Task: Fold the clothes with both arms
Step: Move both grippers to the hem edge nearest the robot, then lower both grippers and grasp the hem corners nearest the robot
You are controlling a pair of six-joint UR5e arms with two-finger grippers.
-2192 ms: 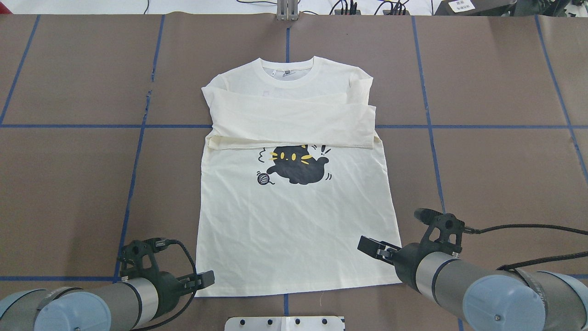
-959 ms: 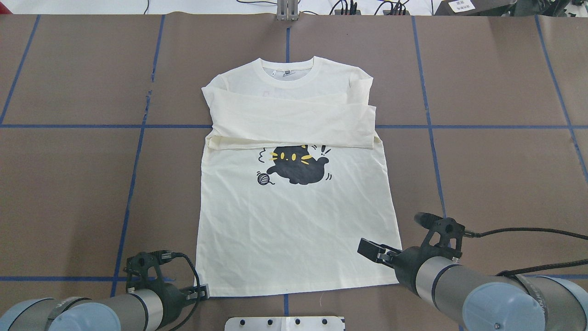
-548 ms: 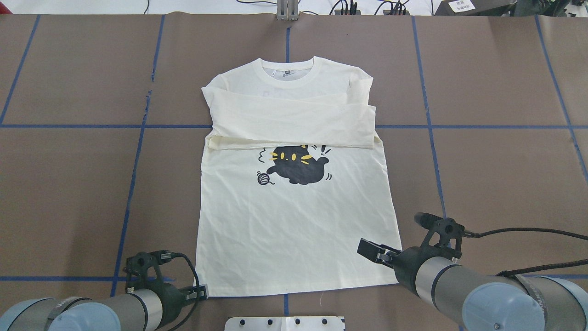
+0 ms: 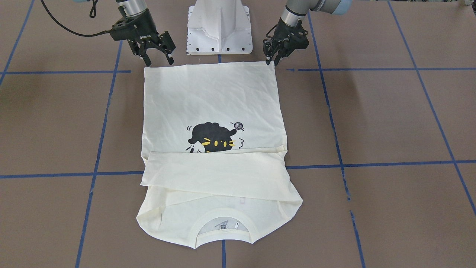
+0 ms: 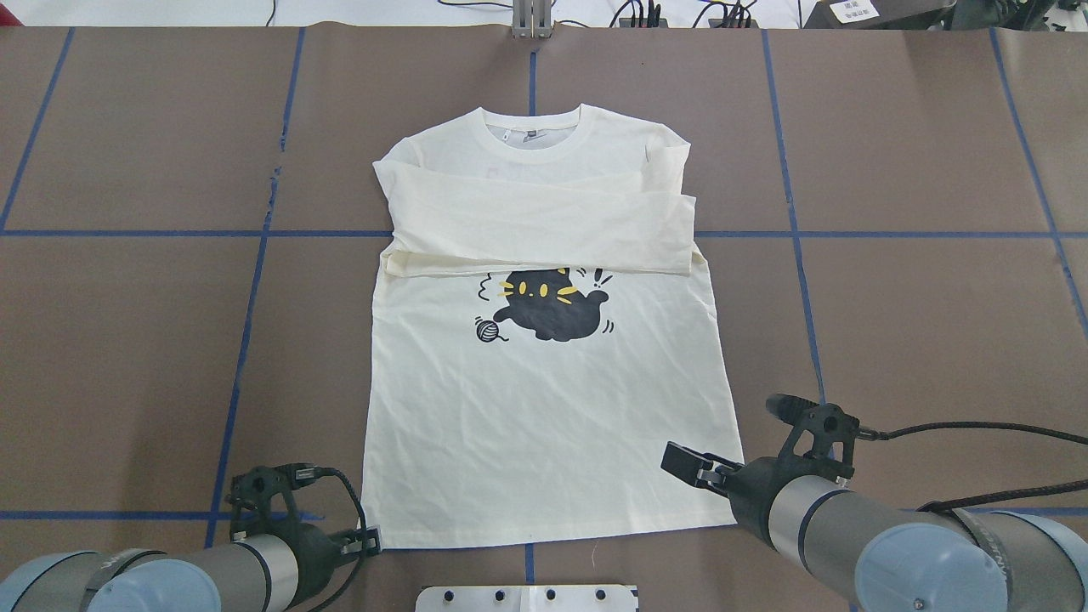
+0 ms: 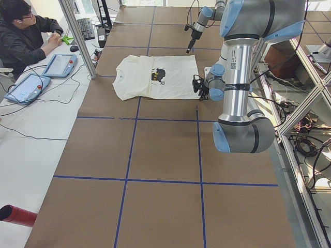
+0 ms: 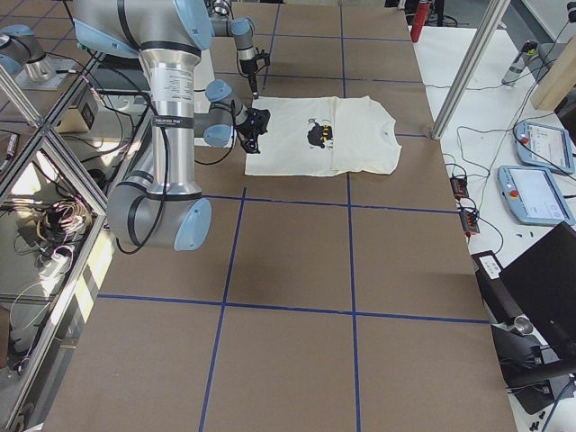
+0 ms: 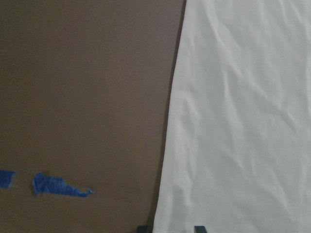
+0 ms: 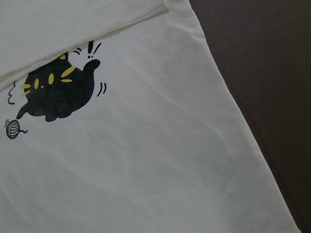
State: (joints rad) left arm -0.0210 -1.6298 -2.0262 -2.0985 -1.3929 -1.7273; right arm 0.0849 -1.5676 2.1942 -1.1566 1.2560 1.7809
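Observation:
The cream-white shirt (image 5: 544, 425) lies flat and front up, its black cat print (image 5: 544, 310) showing and both sleeves (image 5: 535, 225) folded across the chest. Its collar points away from the robot and its hem lies nearest. My left gripper (image 5: 367, 539) is low at the hem's left corner (image 4: 270, 64). In the left wrist view its fingertips (image 8: 198, 227) stand apart, straddling the shirt's edge (image 8: 167, 145), so it is open. My right gripper (image 4: 158, 58) hovers open just over the hem's right corner (image 5: 722, 510), nothing in it. The right wrist view shows cloth, print and brown table.
Brown table covering (image 5: 918, 323) with blue tape lines (image 5: 246, 323) surrounds the shirt on all sides. The white pedestal base (image 4: 219, 29) stands just behind the hem. At the far side a person (image 6: 23, 31) sits by tablets (image 6: 59, 64). A red cylinder (image 6: 18, 216) lies off the table.
The left gripper has drawn back toward the robot and settled lower at the hem's left corner. The right gripper shifted slightly nearer. The shirt has not moved.

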